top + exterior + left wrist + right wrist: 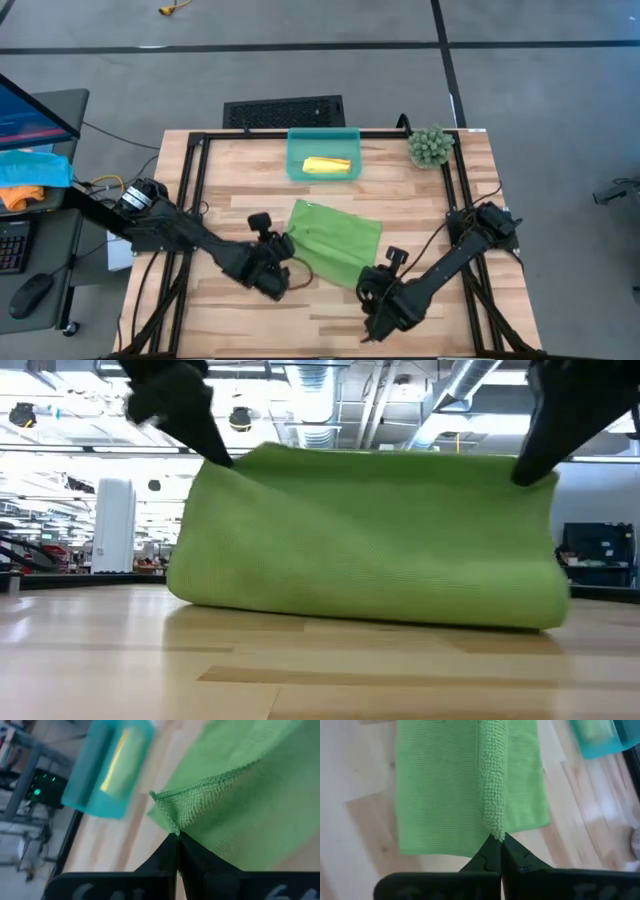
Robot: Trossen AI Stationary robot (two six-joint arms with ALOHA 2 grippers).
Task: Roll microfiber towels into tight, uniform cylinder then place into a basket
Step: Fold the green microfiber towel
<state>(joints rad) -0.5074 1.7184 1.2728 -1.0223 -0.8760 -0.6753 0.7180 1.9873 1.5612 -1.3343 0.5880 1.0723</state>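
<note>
On the left side of the wooden tabletop, the left claw is pinching one near corner of the lime green towel, its fingers clenched tight on the hemmed edge and lifting it clear of the wood. To its right, the towel's body is draping from the raised near edge down to the tabletop, the far part lying flat toward the teal basket, which is already holding the rolled yellow towel at the far edge. Farther right, the right claw is clenched on the other near corner, a fold of the edge bunching just ahead of its tips. From here, the risk seems to be an uneven fold: if one arm travels ahead of the other, the edge could skew and the roll turn out conical or loose; a shallow pinch could also let a corner slip free. No brand, label or readable writing is showing anywhere.
</note>
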